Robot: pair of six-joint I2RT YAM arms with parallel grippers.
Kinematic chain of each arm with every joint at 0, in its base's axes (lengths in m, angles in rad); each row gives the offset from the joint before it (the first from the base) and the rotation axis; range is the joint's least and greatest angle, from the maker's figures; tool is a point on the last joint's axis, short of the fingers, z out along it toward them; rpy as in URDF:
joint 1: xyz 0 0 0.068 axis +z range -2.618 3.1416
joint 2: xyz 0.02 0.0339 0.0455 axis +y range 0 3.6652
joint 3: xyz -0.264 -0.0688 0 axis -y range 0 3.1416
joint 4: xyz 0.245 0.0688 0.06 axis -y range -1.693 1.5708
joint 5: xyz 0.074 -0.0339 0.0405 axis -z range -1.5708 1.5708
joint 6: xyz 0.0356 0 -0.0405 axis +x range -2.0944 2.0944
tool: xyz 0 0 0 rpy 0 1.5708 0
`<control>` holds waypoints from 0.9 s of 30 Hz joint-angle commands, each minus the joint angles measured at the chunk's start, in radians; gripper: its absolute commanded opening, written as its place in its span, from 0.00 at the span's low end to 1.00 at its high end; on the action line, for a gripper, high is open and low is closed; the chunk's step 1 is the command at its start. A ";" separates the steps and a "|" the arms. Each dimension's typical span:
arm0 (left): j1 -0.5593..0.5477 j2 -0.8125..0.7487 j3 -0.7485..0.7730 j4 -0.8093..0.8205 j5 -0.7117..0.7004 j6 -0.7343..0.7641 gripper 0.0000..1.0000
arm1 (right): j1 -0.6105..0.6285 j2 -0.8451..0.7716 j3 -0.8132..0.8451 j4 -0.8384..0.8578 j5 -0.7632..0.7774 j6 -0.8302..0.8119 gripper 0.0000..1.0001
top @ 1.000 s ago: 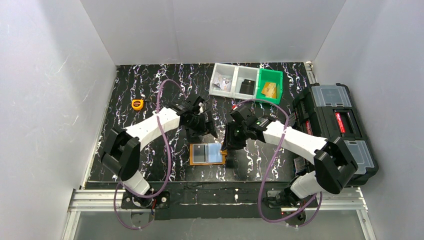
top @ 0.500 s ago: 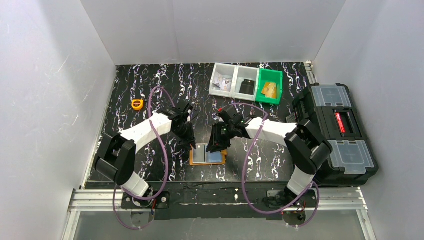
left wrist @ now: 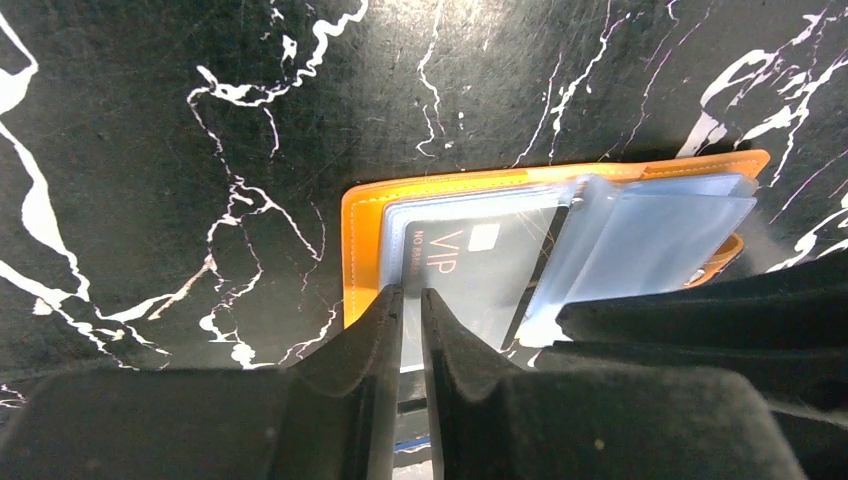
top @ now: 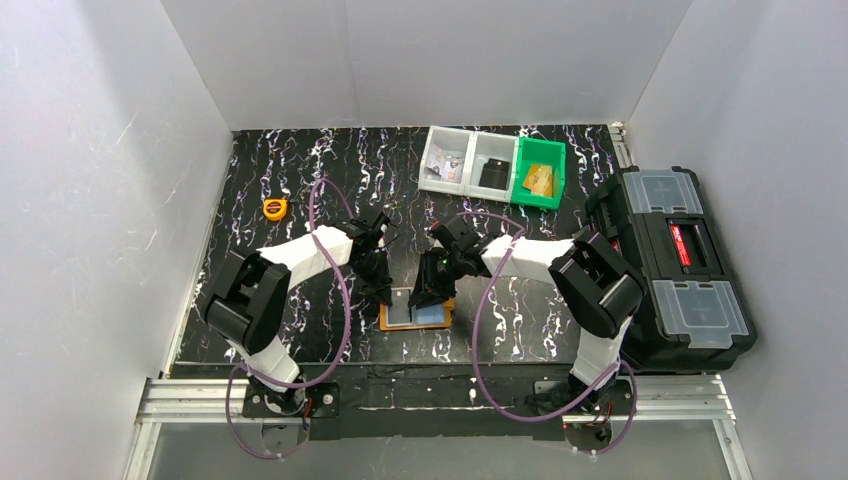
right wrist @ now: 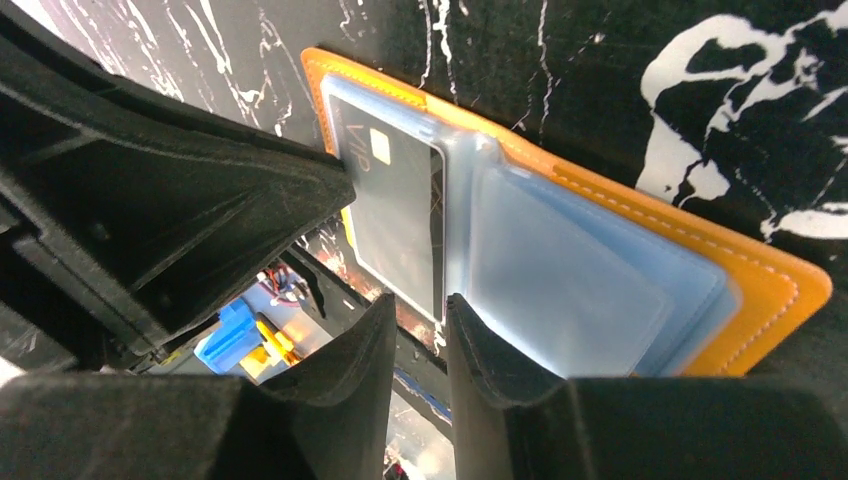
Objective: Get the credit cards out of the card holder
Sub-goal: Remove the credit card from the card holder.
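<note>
On the left gripper (left wrist: pixel 410 292), fingers drawn almost together, leaving only a thin slit. Tips sit at the near edge of the dark card (left wrist: pixel 470 262) marked VIP. Cannot tell whether they clamp the card, its plastic pocket, or nothing.

On the right gripper (right wrist: pixel 420 302), a narrow gap, slightly wider than the left's. Straddles the near edge of the clear sleeves (right wrist: pixel 560 270) right beside the same dark card. Cannot tell whether it grips there.

Between the two grippers, flat and opened out on the black marbled table (left wrist: pixel 150 150), near the front middle: the card holder (right wrist: pixel 760 268). Keeps the dark card in a pocket on the left arm's side, with pale blue sleeves fanned out toward the right arm's side.

Near edge of the card holder hidden behind both sets of fingers in the wrist views. In the top view, only partly covered by the two grippers. Hard to make out whether the pale blue sleeves contain cards.
</note>
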 commanded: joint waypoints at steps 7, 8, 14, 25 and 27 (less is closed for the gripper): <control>-0.032 0.019 -0.047 0.005 -0.015 -0.040 0.02 | 0.006 0.044 0.012 0.035 -0.014 -0.002 0.31; -0.037 0.020 -0.051 0.006 -0.018 -0.047 0.01 | 0.005 0.044 0.007 0.036 -0.013 -0.002 0.31; -0.056 0.033 -0.066 0.010 -0.024 -0.067 0.00 | 0.001 0.042 -0.019 0.050 -0.018 0.001 0.30; -0.056 0.063 -0.071 0.000 -0.033 -0.089 0.00 | -0.039 0.024 -0.143 0.216 -0.104 0.061 0.24; -0.057 0.067 -0.071 0.000 -0.031 -0.093 0.00 | -0.042 0.028 -0.157 0.249 -0.119 0.077 0.23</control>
